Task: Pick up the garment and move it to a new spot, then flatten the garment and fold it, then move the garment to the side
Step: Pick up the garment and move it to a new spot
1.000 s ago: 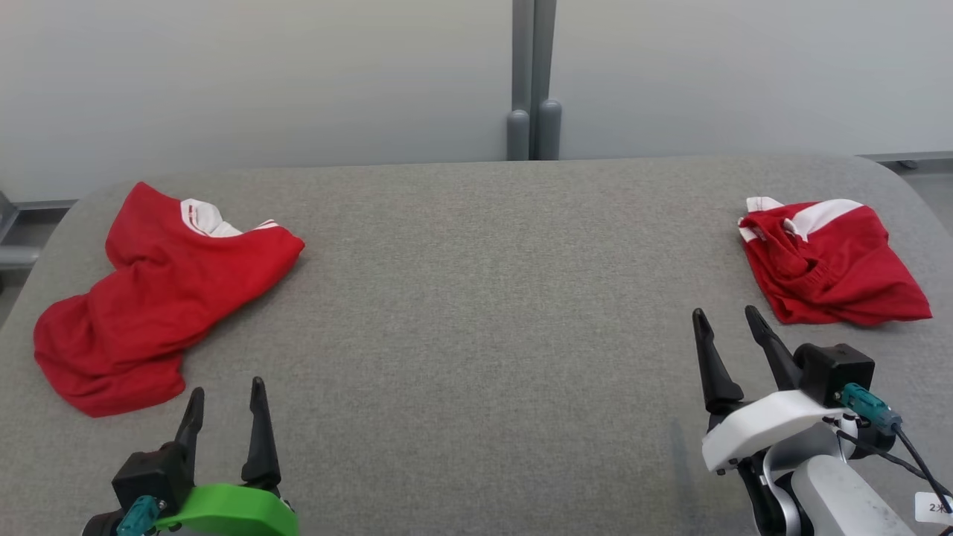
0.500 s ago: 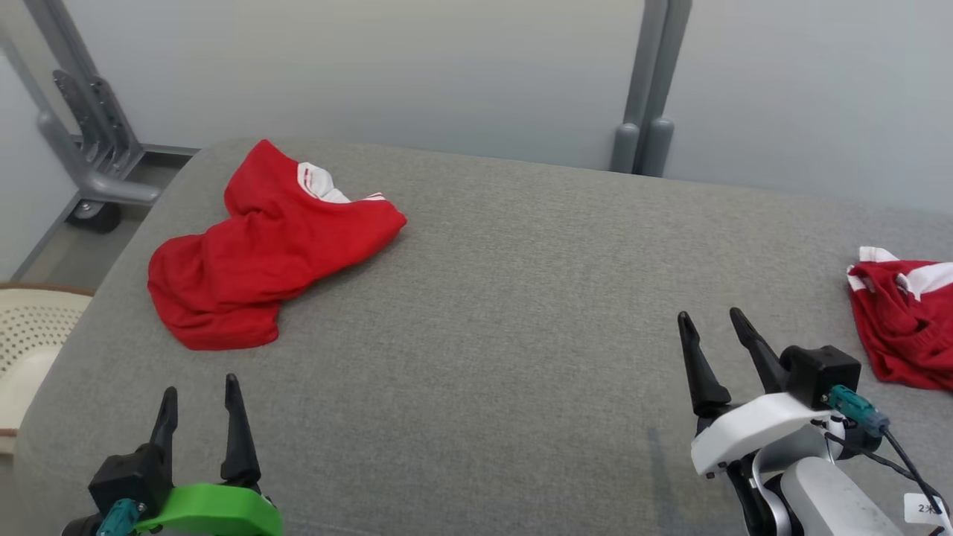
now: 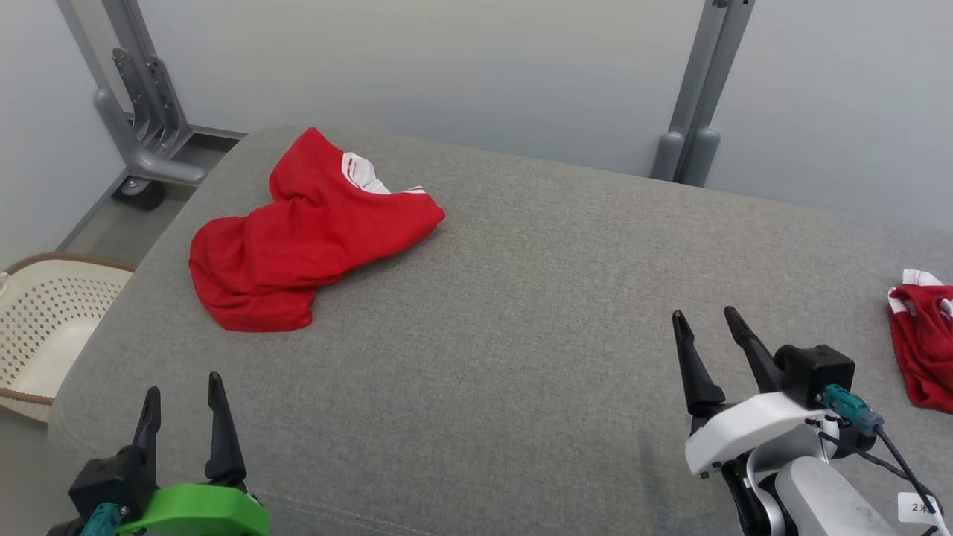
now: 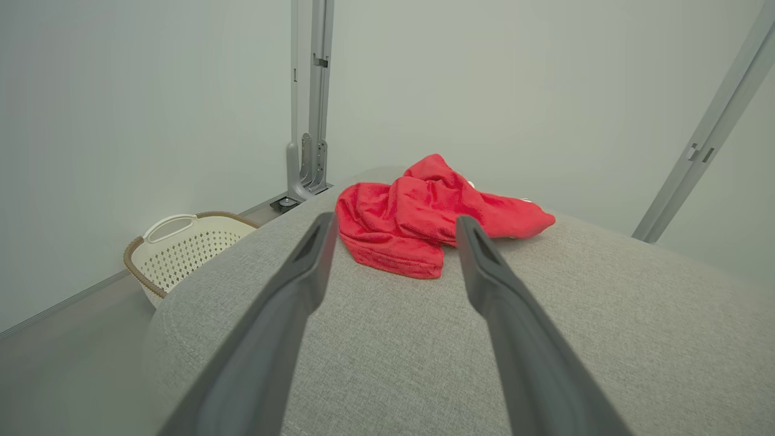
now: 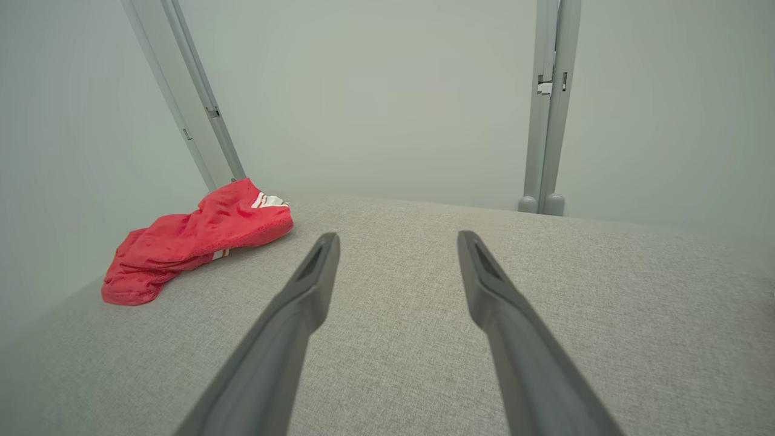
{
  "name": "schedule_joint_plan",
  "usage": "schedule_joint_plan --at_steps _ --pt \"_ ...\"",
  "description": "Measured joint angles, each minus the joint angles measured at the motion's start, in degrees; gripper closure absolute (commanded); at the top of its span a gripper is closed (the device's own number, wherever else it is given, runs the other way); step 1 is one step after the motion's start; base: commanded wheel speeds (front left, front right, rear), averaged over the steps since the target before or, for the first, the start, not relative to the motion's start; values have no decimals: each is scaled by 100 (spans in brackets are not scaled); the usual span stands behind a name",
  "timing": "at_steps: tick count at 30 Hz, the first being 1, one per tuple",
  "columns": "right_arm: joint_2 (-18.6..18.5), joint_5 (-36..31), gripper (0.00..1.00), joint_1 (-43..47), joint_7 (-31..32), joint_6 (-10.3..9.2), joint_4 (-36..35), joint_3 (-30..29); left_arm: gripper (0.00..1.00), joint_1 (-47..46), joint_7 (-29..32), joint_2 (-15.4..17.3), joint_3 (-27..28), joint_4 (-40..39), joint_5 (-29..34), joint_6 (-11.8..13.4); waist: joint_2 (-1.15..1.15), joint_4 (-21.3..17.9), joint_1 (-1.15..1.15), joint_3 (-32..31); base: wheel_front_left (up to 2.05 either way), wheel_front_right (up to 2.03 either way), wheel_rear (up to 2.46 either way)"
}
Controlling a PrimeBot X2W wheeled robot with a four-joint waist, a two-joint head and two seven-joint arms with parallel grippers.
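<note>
Head camera swung left since a second ago; nothing on the grey fabric tabletop (image 3: 521,313) has itself shifted.
Crumpled red garment with white trim (image 3: 313,238) lies untouched at the far left corner, ahead of the left gripper (image 3: 184,383). The right gripper (image 3: 704,314) is well apart from it. Both jaws spread wide, empty. By my reading, pick-up, flattening, folding and setting aside are all still to do.

The red garment (image 3: 923,350) at the head view's right edge is cut off, so its full shape cannot be told. The basket (image 3: 45,327) runs off the left edge and partly behind the table (image 3: 521,298). A small label (image 3: 919,508) at the lower right corner perhaps carries print, unreadable.
</note>
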Motion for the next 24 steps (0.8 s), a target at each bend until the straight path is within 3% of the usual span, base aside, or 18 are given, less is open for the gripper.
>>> schedule_joint_plan --at_steps 14,24 --pt "-183 -204 0 -167 51 0 -167 -283 0 -253 232 3 -341 -12 169 -9 0 -311 0 306 0 0 0" --pt "-324 -360 0 -639 336 0 -425 -233 0 -1627 736 241 -318 122 193 -66 0 -332 0 723 0 0 0"
